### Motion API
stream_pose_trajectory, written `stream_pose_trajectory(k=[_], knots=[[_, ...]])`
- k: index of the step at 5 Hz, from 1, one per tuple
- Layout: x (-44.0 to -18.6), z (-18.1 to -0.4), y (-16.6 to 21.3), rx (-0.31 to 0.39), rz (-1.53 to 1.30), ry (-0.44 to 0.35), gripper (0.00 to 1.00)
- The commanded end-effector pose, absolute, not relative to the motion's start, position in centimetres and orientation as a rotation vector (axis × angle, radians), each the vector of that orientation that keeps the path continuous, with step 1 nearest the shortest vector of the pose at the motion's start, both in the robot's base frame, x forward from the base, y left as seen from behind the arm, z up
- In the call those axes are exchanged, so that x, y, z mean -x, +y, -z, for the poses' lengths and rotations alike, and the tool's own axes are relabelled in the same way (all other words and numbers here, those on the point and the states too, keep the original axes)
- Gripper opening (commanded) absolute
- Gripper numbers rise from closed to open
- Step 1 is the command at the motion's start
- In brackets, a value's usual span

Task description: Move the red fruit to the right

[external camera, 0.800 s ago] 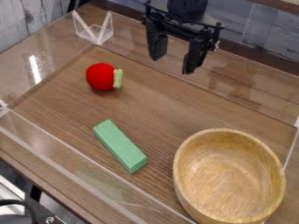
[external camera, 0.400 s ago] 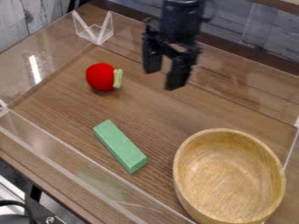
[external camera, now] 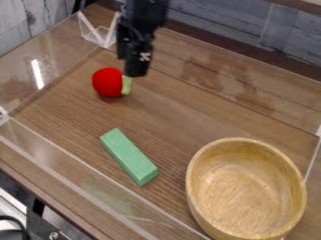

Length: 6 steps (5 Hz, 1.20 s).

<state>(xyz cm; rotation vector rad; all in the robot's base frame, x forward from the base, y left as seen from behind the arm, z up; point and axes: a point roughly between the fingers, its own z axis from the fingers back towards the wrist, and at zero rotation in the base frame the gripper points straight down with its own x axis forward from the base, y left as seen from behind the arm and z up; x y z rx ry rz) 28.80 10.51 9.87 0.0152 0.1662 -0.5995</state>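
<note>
You have a brown wood table (external camera: 170,122) with thin lines running through it, like long boards side by side. Below and left of the big round bowl (external camera: 246,195), past the table edge, you can see dark floor with black cords (external camera: 22,225) on it.

The bowl is your marker. It is light tan, wide and smooth inside, and looks like wood. Left of the bowl lies 1 flat green block (external camera: 128,156). It is long, has straight sides, and sits on a slant, near the bowl but not touching it. Far up and left of the bowl is 1 white, see-through thing (external camera: 100,28) with pointy corners; it is too blurry to name.

Your red fruit (external camera: 109,82) is up and left of the bowl, well apart from it. It is round and bright, with a green leafy bit on its right side.

Your black gripper (external camera: 127,52) is up and left of the bowl too, just past the fruit. Its 2 fingers are spread apart.
</note>
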Motion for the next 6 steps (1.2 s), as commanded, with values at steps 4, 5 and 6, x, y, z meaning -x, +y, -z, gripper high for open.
stream_pose_trajectory(k=[4, 5, 6], knots=[[-29.9, -9.3, 13.0, -0.103, 1.291, 0.124, 1.00], [-30.0, -8.2, 13.9, -0.102, 1.392, 0.116, 1.00], [-30.2, -7.4, 14.9, -0.101, 1.461, 0.107, 1.00]])
